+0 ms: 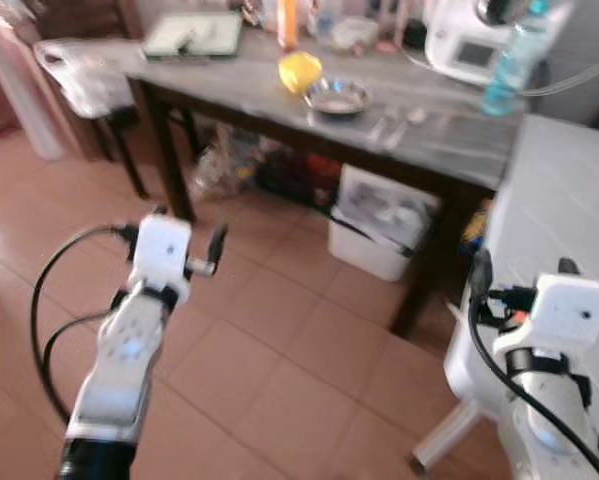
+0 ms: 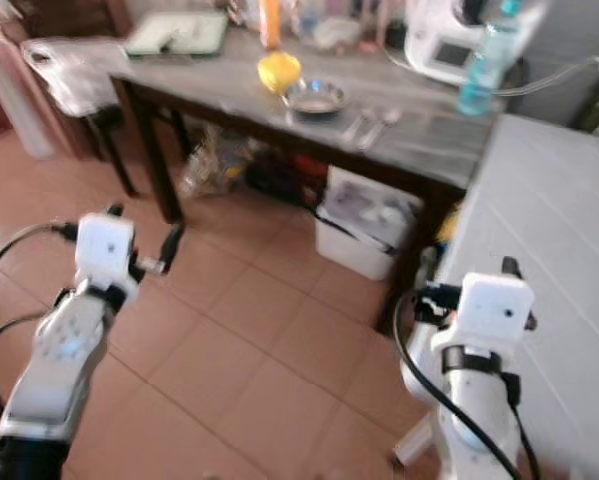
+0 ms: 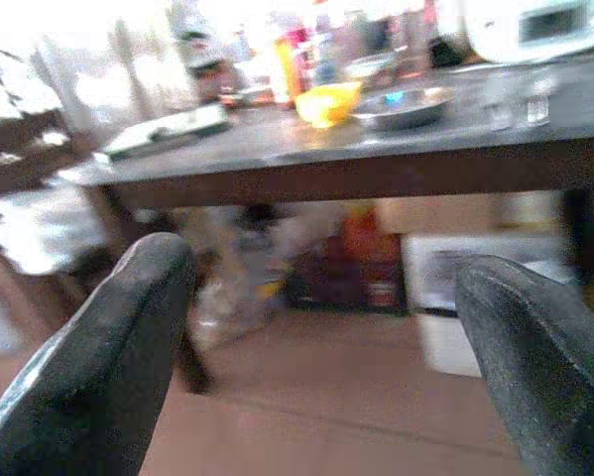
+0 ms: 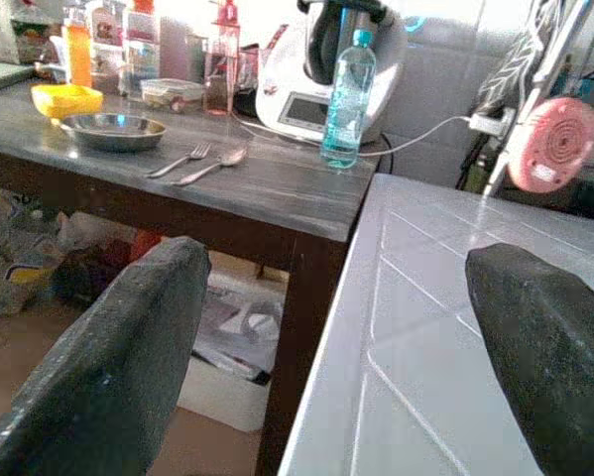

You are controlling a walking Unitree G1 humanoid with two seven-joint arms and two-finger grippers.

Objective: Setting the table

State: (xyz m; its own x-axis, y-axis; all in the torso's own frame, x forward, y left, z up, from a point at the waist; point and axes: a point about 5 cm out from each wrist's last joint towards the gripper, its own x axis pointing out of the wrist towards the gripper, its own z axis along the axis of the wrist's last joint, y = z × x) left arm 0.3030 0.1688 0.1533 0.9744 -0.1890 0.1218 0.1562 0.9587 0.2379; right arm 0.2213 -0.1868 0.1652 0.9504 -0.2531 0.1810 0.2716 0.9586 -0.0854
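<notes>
Tiled floor (image 1: 279, 340) fronts the grey table (image 1: 459, 140).

Ahead of my grippers, past the terracotta tiled floor (image 1: 279, 340), a white plastic storage box (image 1: 379, 225) sits low beneath the tabletop, a blue-capped clear water bottle (image 4: 347, 97) stands beside a white kitchen appliance (image 4: 316, 74), and an orange bottle (image 4: 76, 52) stands farther off.

You see a grey-streaked table (image 4: 277, 178) on dark brown legs, bearing a yellow bowl (image 4: 66, 99), a silver dish (image 4: 112, 130), a fork (image 4: 180, 159), a spoon (image 4: 213, 166) and a blue-tinted bottle (image 4: 347, 97); terracotta floor tiles (image 1: 279, 350) lie beneath, a white table alongside.
</notes>
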